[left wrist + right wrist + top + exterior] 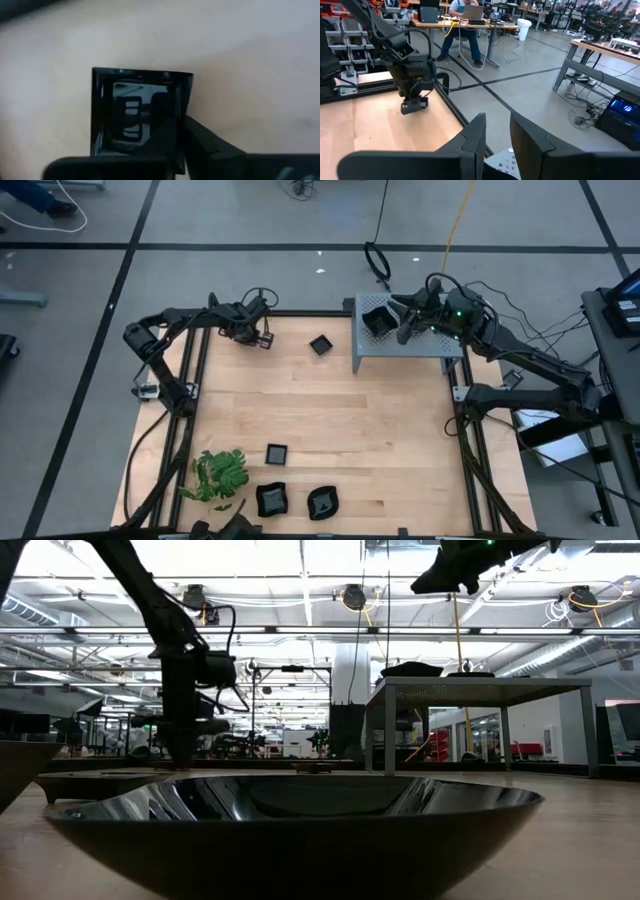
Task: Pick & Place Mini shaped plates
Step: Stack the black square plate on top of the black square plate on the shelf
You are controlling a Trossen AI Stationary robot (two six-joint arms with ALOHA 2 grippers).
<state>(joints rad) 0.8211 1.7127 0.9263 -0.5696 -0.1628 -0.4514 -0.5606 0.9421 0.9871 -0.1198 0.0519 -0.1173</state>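
Mini shaped plates: left gripper clamped on a square one, far across from the grey box

Mini shaped plates lie scattered over the wooden table (pixel 330 430), and the grey perforated box (pixel 400 352) on the table's far right corner is the landmark to read them by. One plate (pixel 377 321) already sits on the box's top. The left gripper (pixel 262 338) is at the far edge, well to the left of the box, and its wrist view shows the small square plate (pixel 135 117) right under it, one finger (pixel 210 142) pressed against the plate's rim, the jaws drawn nearly together on that rim. So the plate looks gripped at its edge, just off the wood and already moving with the gripper.

The relation that matters: the box lies directly to the right of this gripper, along the table's far edge, with another square plate (pixel 320 344) sitting between them. A carry would probably run straight rightwards, passing over or beside that plate.

The right gripper (pixel 408 330) hangs over the box's top, just beside the plate there; its fingers (pixel 472 140) stand slightly apart with nothing between them. Being on the box already, it may crowd the drop spot.

Three more plates sit at the near edge, well away from the box, by the green sprig (pixel 222 473).
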